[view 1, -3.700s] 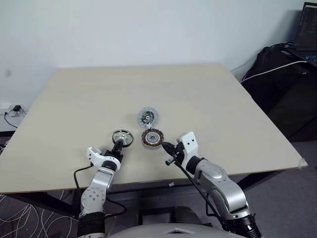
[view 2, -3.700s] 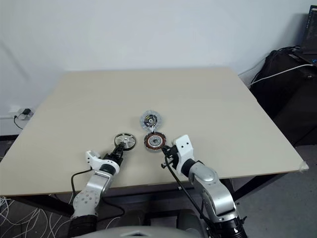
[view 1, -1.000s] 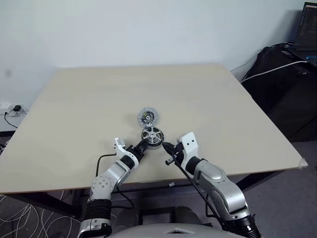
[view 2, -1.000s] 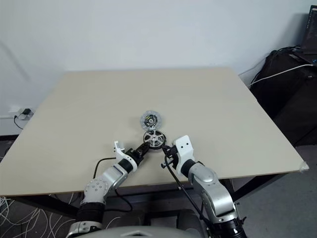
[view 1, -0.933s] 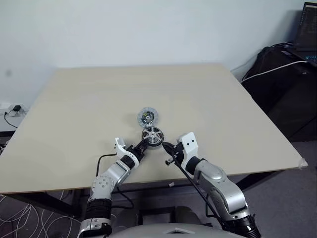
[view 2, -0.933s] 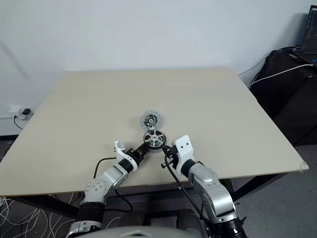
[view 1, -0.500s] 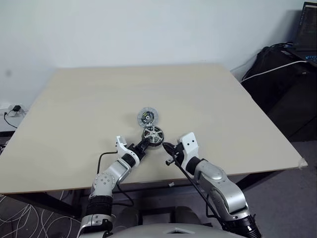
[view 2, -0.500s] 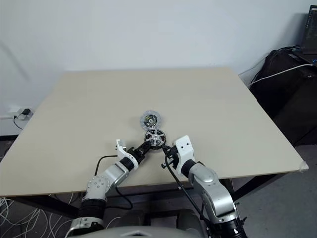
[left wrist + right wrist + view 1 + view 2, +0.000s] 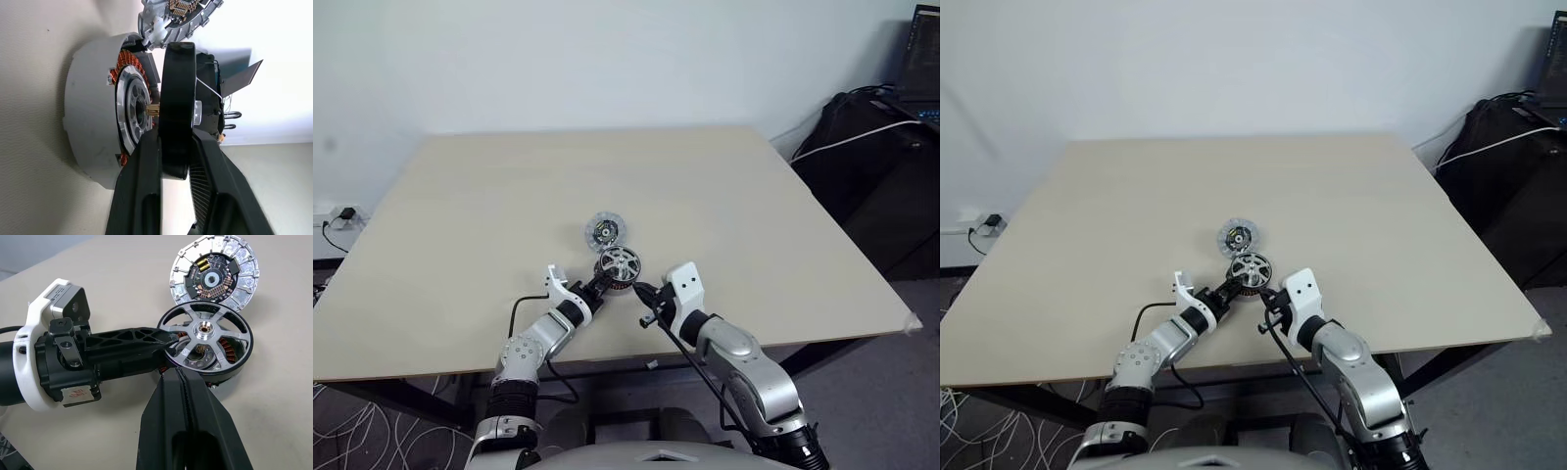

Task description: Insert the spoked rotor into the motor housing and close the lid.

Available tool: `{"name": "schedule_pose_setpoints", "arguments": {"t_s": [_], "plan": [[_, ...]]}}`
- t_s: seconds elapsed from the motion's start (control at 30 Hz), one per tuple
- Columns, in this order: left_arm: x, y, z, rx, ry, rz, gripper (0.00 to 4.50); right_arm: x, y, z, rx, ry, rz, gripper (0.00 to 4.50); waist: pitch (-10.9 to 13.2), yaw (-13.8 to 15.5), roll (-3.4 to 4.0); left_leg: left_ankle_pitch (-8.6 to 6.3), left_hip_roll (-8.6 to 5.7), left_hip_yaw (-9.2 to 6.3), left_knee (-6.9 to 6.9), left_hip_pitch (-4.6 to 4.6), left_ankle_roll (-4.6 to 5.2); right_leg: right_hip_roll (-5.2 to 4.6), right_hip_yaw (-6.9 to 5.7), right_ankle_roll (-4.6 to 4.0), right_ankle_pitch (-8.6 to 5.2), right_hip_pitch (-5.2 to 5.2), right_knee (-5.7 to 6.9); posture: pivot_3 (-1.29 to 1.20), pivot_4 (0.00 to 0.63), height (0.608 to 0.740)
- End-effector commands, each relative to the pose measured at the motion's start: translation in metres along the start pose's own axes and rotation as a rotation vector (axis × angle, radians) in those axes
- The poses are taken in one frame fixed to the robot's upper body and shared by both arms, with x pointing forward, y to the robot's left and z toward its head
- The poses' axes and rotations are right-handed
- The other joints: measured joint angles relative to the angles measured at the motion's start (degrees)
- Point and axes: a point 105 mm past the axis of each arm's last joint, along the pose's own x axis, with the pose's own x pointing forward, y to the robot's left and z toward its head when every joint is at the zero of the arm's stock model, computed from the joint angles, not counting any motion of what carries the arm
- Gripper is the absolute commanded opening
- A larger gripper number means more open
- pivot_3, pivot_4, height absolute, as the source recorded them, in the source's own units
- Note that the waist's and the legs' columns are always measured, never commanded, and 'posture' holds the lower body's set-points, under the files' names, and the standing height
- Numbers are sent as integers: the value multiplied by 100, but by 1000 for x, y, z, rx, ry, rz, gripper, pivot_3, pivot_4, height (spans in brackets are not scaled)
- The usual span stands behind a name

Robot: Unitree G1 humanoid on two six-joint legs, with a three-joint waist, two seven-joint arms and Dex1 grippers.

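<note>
left gripper [image 9: 175, 161] jaws clamp the spoked rotor's [image 9: 206, 335] dark rim, holding it tilted just over the motor housing [image 9: 105, 129], shaft at its centre. right gripper [image 9: 182, 377] jaws closed, empty, tips near the housing. lid [image 9: 214, 278] lies beyond, ribbed face up.

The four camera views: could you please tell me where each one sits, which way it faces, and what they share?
Left eye view: on the head, looking forward and down over the table; both arms show.
Right eye view: its stereo twin, same scene.
Left wrist view: along the left gripper, whose fingers flank the spoked rotor beside the motor housing.
Right wrist view: along the shut right gripper, toward rotor, housing, lid.
Shared: every view shows rotor, housing and lid.
</note>
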Motion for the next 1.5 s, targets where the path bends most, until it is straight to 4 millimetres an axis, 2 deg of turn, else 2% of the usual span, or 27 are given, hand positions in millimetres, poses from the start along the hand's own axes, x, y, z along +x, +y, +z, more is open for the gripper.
{"name": "schedule_pose_setpoints", "arguments": {"t_s": [0.03, 0.1, 0.43, 0.7, 0.83, 0.97, 1.13, 1.23, 1.43, 1.5], "plan": [[20, -29, -27, -72, 31, -101, 2020, -1, 2, 17, -22, -66, 1, 0, -3, 0, -1, 0, 0, 0, 1, 0, 0, 0, 0, 0, 0, 1, 0, 0, 0, 740], [19, -29, -26, -71, 24, -98, 2666, -1, 2, 17, -21, -66, 1, 0, -6, 0, 1, 0, 0, 0, 3, 2, 0, 0, 0, 1, 1, 3, 1, 0, 0, 740], [9, -34, -14, -71, -35, -121, 2666, 0, 2, 17, -16, -66, 3, 0, -8, -5, 2, 0, 1, 0, 5, 2, 0, 1, 1, 3, 4, 2, 1, 0, 0, 740], [-5, -29, -4, -56, -92, -94, 2666, 0, 2, 18, -10, -68, 1, 0, -8, -6, 1, -7, 1, 0, 5, 2, -10, -1, 1, 4, 4, 3, 0, 0, 0, 740], [-14, -37, 3, -23, -137, -132, 2666, 0, 2, 18, -11, -68, -1, 0, -7, -5, 1, -7, 1, 1, 5, 2, -11, -2, 1, 3, 4, 3, 0, 0, 0, 740], [-26, -52, 11, 116, -192, -187, 2666, 3, -1, 19, -15, -69, -19, 0, -7, -5, 2, -14, 1, 1, 4, 1, -22, -2, 0, 2, 3, 3, -3, 0, 0, 740], [-41, -55, 9, 301, -188, -203, 2666, 7, -3, 19, -12, -68, -24, 0, -7, -11, 2, -14, 1, 3, 3, 1, -20, -1, 1, 1, 3, 4, -8, 0, 0, 740], [-49, -53, 11, 361, -218, -189, 2055, 10, -10, 20, -13, -71, -49, 0, -7, -15, 3, -14, 1, 3, 0, 1, -19, -1, 1, 1, 3, 3, -10, 0, 0, 740], [-60, -42, 14, 516, -245, -108, 157, 21, -35, 20, -20, -49, -158, 0, -5, -16, 6, -14, 3, 4, 1, 2, -20, 0, 1, 1, 3, 4, -10, 0, 0, 740], [-61, -40, 15, 550, -249, -90, 38, 26, -43, 20, -22, -31, -195, 0, -5, -17, 6, -14, 2, 4, 0, 1, -20, 0, 2, 0, 4, 4, -10, 0, 0, 740]]}}
